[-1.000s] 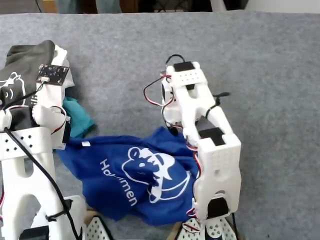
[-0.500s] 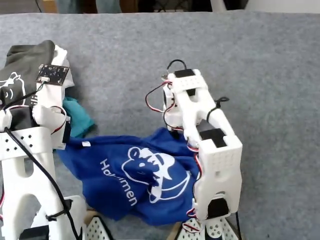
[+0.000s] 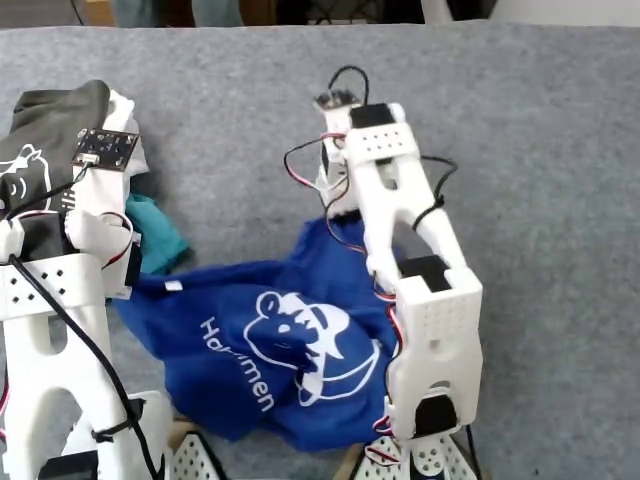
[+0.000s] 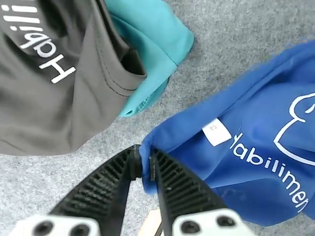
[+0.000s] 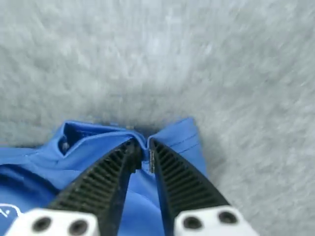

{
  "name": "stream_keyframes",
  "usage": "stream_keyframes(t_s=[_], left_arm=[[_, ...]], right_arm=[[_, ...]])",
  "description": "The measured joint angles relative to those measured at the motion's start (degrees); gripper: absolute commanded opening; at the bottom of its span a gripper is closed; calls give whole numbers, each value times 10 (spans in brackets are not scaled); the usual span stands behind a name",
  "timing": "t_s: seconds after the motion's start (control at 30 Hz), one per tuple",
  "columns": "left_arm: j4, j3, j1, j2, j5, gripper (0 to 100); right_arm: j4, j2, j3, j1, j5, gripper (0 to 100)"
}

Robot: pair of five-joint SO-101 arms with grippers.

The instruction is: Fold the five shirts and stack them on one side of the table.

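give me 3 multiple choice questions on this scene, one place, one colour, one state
1. Where is the teal shirt? A) poking from under the dark shirt B) on an arm C) in a hand
2. What colour is the shirt that the left hand pinches? A) white B) blue C) teal
3. The right hand is: A) open B) shut on nothing C) shut on the blue shirt
Answers: 1 A, it sticks out beneath dark fabric; 2 B, a blue hem is caught there; 3 C, a blue edge is clamped.

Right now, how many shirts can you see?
3. The blue shirt lies crumpled in the middle. The teal shirt peeks out from under the dark shirt at the left. More may be hidden beneath.
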Motion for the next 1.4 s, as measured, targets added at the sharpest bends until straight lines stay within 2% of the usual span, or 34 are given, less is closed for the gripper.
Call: stream_keyframes(t_s=[0.07,0.27,0.37,0.53,0.63,0.9,1.13,1.2,1.3,1.4], left_arm=[[0,0,0,0,0,29],[0,0,0,0,0,29],[0,0,0,0,0,29],[3,-1,-4,0,-2,29],[34,-20,-21,0,-26,29],[66,-62,-127,0,-143,29],[66,-54,-132,-1,-161,29],[66,-40,-132,-1,-163,29],[66,-28,-132,-1,-165,29],[66,-20,-132,-1,-165,29]], right_arm=[[-18,0,-8,0,0,57],[-55,0,-10,0,-4,269],[-45,0,-11,0,-7,315],[27,0,-46,1,5,315],[40,0,-66,7,5,315],[18,28,-73,25,7,314],[-23,95,-85,18,7,313],[-22,99,-105,17,7,279],[3,104,-147,17,7,167],[25,104,-195,15,7,155]])
